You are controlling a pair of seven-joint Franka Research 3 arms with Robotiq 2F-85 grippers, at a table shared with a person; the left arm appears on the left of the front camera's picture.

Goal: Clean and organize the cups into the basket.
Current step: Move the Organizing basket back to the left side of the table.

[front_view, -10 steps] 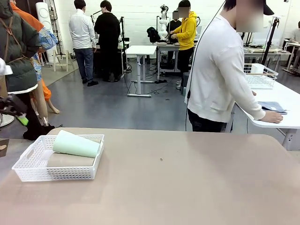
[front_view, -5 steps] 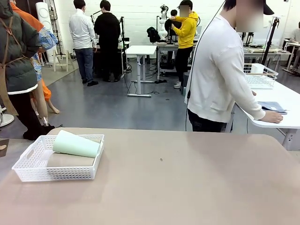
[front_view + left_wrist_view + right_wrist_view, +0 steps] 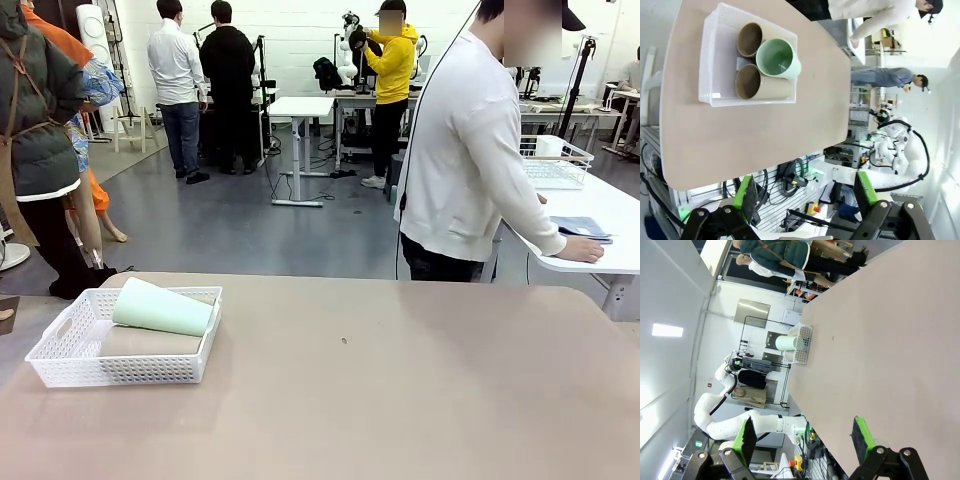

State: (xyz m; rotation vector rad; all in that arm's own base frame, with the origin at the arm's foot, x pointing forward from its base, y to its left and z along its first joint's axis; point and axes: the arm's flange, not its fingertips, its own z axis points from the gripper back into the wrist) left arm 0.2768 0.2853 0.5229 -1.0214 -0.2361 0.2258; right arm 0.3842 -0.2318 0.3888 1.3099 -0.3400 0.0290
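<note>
Beige tabletop [image 3: 400,390] fills most of my front view, with a busy workshop behind it and a person in a white top [image 3: 465,160] standing past the far edge at about one o'clock, one hand resting on a neighbouring white table. Down at nine o'clock on my table sits the white basket [image 3: 120,370], near the left edge. I can see the mint green cup [image 3: 162,307] lying on its side on top, with a brown cup [image 3: 150,342] lying beneath it.

From my left wrist camera, high above, the basket [image 3: 715,97] shows toward eleven o'clock, and all three cups lie inside it with their mouths facing me: two brown cups [image 3: 750,40] side by side and the green one [image 3: 779,59] resting across them. My left gripper [image 3: 806,192] has its fingers spread wide, holding nothing.

My right gripper [image 3: 805,436] is likewise spread wide and empty, hanging over bare tabletop, well apart from the basket [image 3: 801,344].
</note>
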